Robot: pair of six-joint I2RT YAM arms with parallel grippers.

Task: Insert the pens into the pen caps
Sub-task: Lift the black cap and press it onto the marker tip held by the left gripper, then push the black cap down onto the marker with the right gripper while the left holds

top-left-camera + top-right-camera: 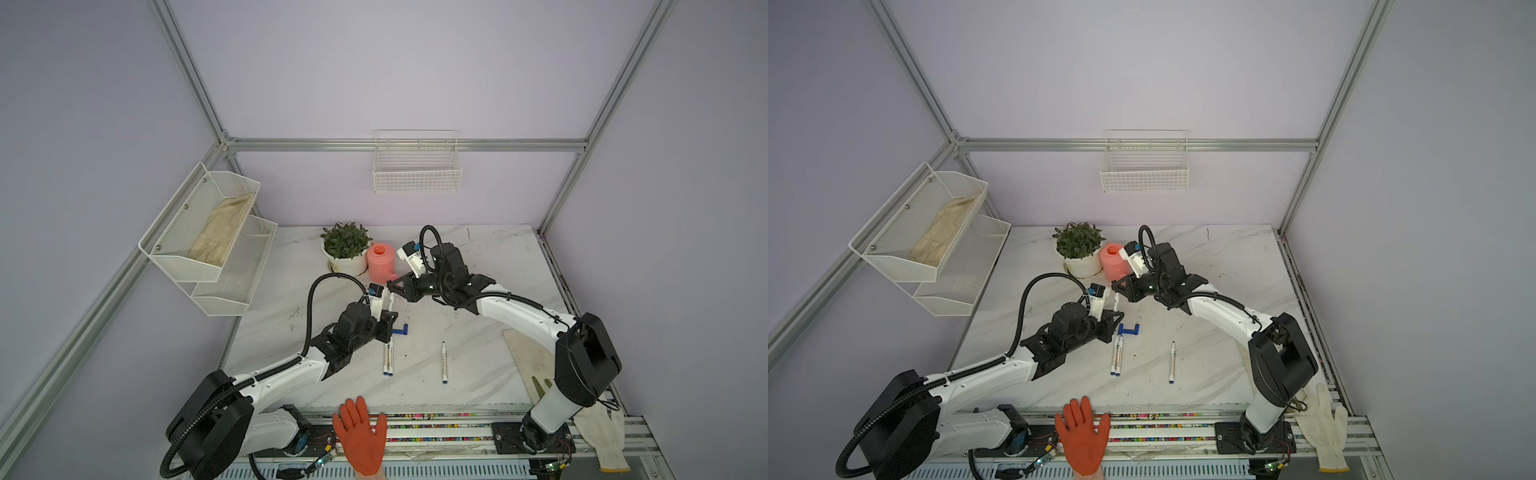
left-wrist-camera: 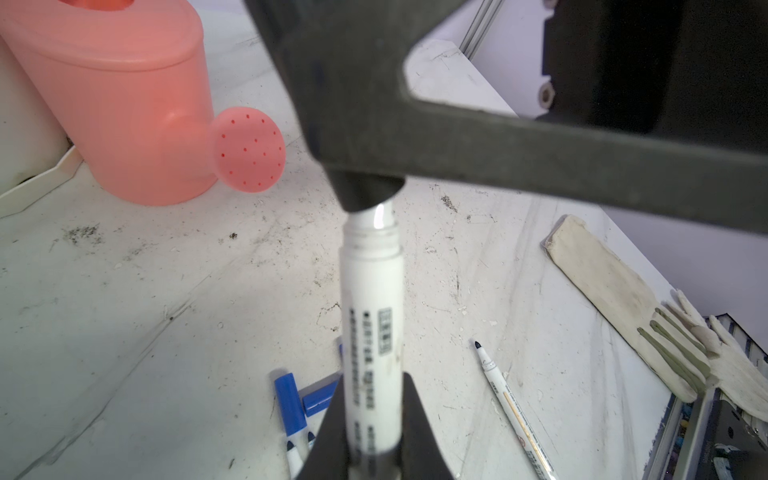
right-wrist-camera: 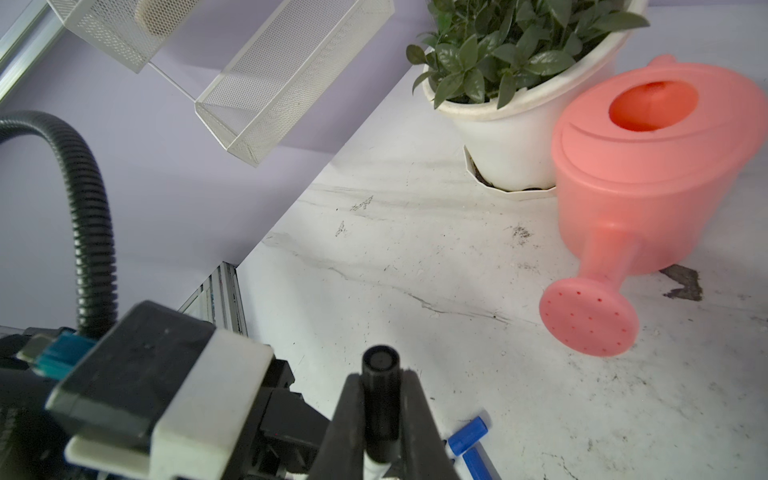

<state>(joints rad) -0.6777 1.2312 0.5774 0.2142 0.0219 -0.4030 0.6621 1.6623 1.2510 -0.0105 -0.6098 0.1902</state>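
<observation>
— Starting in a top view: jaws?
— Left gripper [image 1: 390, 316] is clamped on the held pen [image 1: 390, 300]. The pen is lifted off the table [image 1: 478, 324] and points toward the right gripper [image 1: 391, 284]. Right jaws are closed too; what they pinch is too small to tell here.
— Loose stuff, top view?
— Paired pens [image 1: 1117, 355] lie flat, side by side and touching, just in front of the left gripper. Single pen [image 1: 1172, 362] lies well apart to their right. Blue caps [image 1: 1128, 329] sit on the table just beside the left gripper. Watering can [image 1: 1113, 262] and potted plant [image 1: 1079, 245] are at the back, orange glove [image 1: 1082, 436] at the front edge.
— Left wrist?
— Left fingers [image 2: 419, 428] squeeze the held pen's barrel low down. Its white neck goes into the black cap [image 2: 368, 193] with the ridged collar showing, so it's not fully seated. The cap sits under the right gripper's dark finger. Blue caps and the paired pens' tips are on the table below. The single pen lies apart, black nib bare.
— Right wrist?
— Right fingers [image 3: 349, 415] are closed on the black cap, which stands upright between them. A bit of white pen shows under it. Blue caps are on the table nearby, the watering can's spout beyond.
</observation>
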